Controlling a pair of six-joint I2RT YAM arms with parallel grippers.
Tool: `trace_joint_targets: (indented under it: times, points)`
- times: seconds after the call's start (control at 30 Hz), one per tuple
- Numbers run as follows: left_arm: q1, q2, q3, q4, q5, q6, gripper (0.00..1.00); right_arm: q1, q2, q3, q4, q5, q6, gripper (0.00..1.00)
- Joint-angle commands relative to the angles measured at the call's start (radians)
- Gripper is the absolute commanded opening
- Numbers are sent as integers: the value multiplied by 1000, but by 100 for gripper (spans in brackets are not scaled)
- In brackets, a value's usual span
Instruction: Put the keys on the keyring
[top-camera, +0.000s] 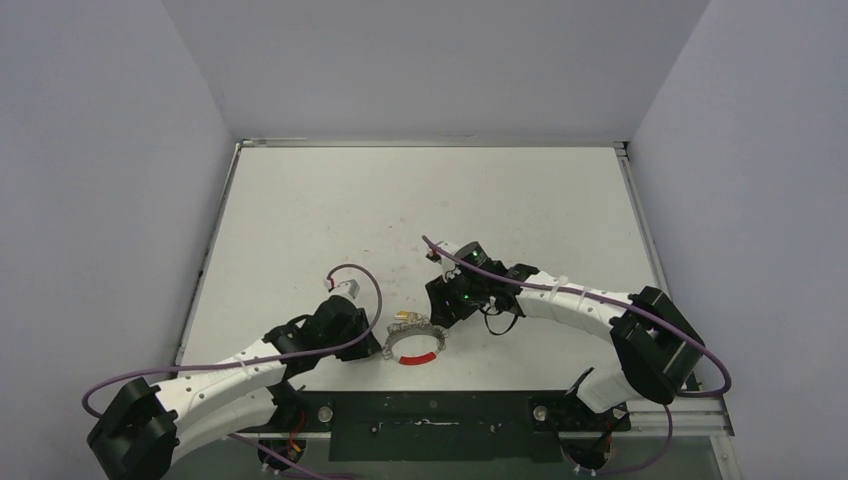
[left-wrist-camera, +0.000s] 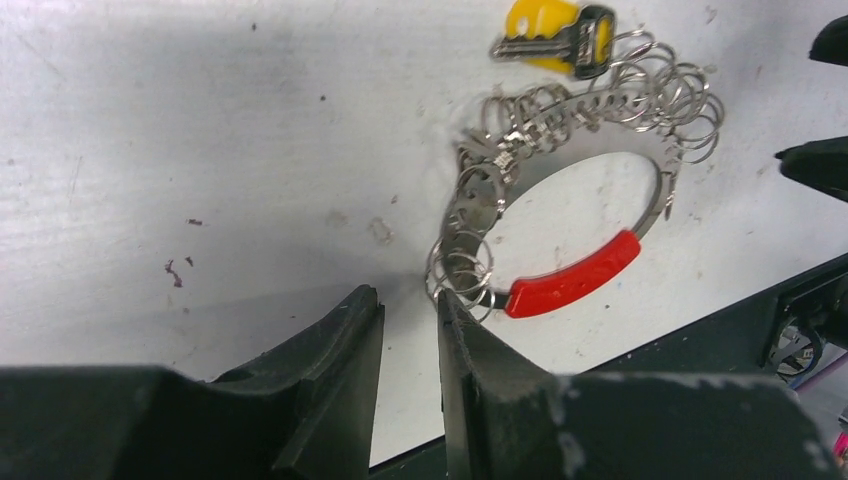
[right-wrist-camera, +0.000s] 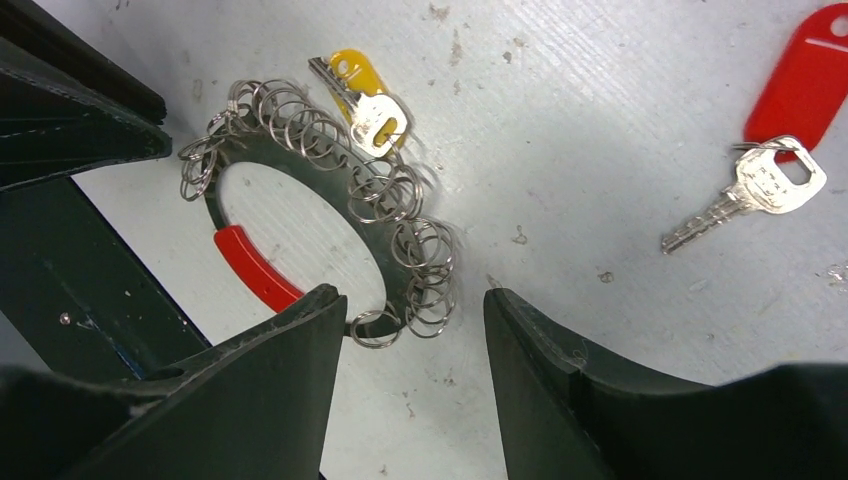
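The keyring (left-wrist-camera: 480, 200) lies flat near the table's front edge, a metal loop strung with several small wire rings and a red sleeve (left-wrist-camera: 572, 277). The yellow-headed key (right-wrist-camera: 365, 95) rests against its far rim; whether it is threaded I cannot tell. A silver key (right-wrist-camera: 765, 185) on a red tag (right-wrist-camera: 805, 75) lies apart on the bare table. My left gripper (left-wrist-camera: 410, 310) is narrowly open over bare table, its right fingertip (left-wrist-camera: 455, 315) at the ring's edge. My right gripper (right-wrist-camera: 415, 305) is open, with the loop's right-hand rim (right-wrist-camera: 400, 320) between its tips.
The table's dark front rail (top-camera: 430, 410) runs just in front of the keyring (top-camera: 415, 343), close to both grippers. White table surface (top-camera: 420, 210) stretches away toward the back wall. The two arms face each other across the ring.
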Motion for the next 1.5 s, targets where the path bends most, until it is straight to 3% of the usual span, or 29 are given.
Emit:
trace_joint_targets:
  times: [0.0,0.2,0.7,0.87,1.0,1.2,1.47]
  points:
    - [5,-44,-46,83,27,-43,25,32,-10,6,51,-13,12,54]
    - [6,-52,-73,209,73,-27,25,55,-3,8,54,-10,26,52]
    - [4,-15,-52,216,73,-2,25,161,38,21,149,-58,137,40]
    - [4,-1,-34,154,36,-2,25,158,44,-41,248,-50,272,40]
    - [4,14,-20,162,36,15,25,130,-13,-111,228,-8,319,36]
    - [6,73,29,148,6,74,24,115,-130,-190,141,-63,356,36]
    - [6,159,99,127,1,133,24,115,-152,-330,233,-108,465,29]
